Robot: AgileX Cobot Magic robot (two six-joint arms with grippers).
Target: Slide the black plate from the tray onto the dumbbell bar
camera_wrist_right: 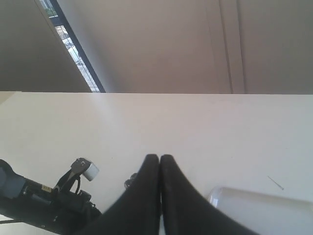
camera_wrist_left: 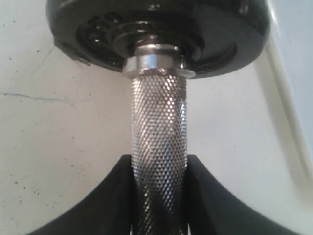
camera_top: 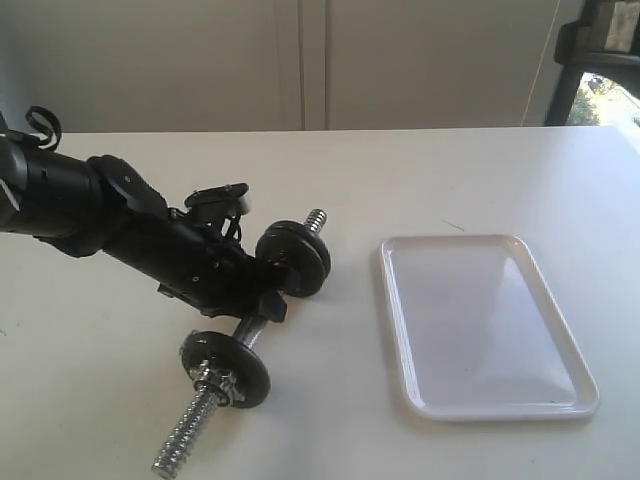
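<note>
Black plates sit on the dumbbell bar [camera_top: 250,330], not in the tray: one black plate [camera_top: 226,369] at the near end, a second black plate [camera_top: 293,259] at the far end. The bar lies on the white tabletop [camera_top: 90,400], running from about seven o'clock, nearest the camera, to one o'clock. Its coarse near thread projects past the near plate, where a silvery collar nut [camera_top: 213,382] sits against the disc. A short threaded tip shows beyond the far plate.

My left hand [camera_top: 268,305] is clamped on the knurled middle of the bar, between the two plates. In the left wrist view both black fingers [camera_wrist_left: 98,205] press the knurled steel from either side, and the far plate [camera_wrist_left: 161,34] fills the space ahead, seated against a chrome shoulder.

At three o'clock from the bar, well apart from it, the tray [camera_top: 400,330] rests flat on the tabletop with no disc in it.

My right hand [camera_wrist_right: 160,161] has its fingers together, holding nothing. It shows partly in the top right corner of the exterior view; its own wrist view looks across the tabletop at my left arm [camera_wrist_right: 39,205] and a corner of the tray [camera_wrist_right: 220,196].
</note>
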